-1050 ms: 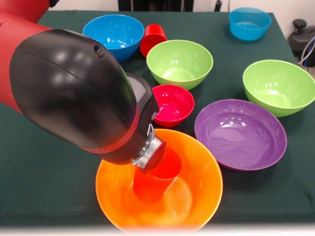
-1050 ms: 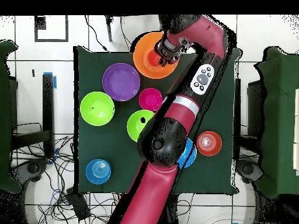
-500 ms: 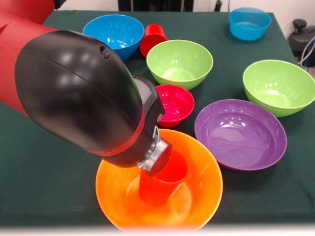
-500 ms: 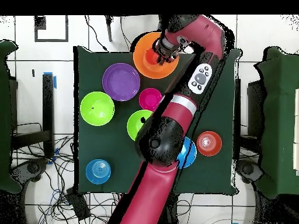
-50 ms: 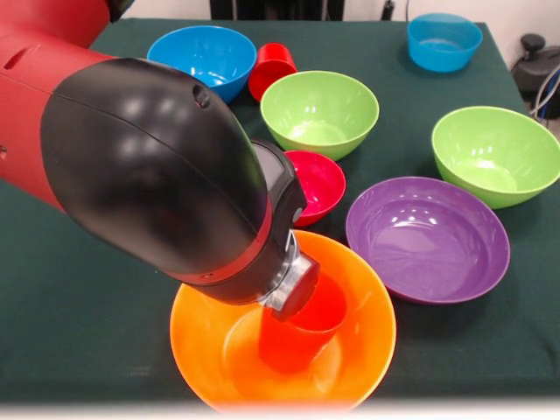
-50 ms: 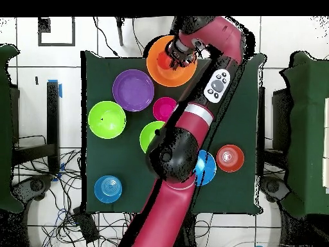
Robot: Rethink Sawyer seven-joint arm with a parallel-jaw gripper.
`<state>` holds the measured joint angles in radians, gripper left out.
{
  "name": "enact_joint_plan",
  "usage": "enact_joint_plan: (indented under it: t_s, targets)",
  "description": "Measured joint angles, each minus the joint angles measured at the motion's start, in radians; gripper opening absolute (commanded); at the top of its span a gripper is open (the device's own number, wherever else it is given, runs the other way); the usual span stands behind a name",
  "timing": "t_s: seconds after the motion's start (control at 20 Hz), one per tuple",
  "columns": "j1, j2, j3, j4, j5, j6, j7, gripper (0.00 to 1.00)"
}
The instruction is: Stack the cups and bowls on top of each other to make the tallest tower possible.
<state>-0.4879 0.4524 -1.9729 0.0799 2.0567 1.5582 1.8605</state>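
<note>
Gripper (image 5: pixel 293 293) grasps the cup (image 5: pixel 297 328) tilted inside the big bowl (image 5: pixel 359 350); released crooked, it could topple.

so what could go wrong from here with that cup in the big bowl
The cup sits tilted inside the big orange bowl, off its centre; if it is let go like that it may tip or slide on the curved floor. The gripper end is at the cup's mouth, so pulling away could drag the cup over. The crimson bowl sits close behind the arm, which might nudge it.
</note>
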Motion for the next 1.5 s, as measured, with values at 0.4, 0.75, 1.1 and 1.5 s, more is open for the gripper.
enact_joint_plan:
  t_s: [0.4,0.75,1.1,1.5]
  targets:
    - [-0.001,0.0,-0.013,-0.001,0.004,0.0,0.0,0.0]
    - [-0.001,0.0,-0.015,-0.001,0.003,0.0,0.0,0.0]
    - [-0.001,0.0,-0.015,-0.001,0.003,0.0,0.0,0.0]
    - [-0.001,0.0,-0.018,-0.001,0.004,0.0,0.0,1.0]
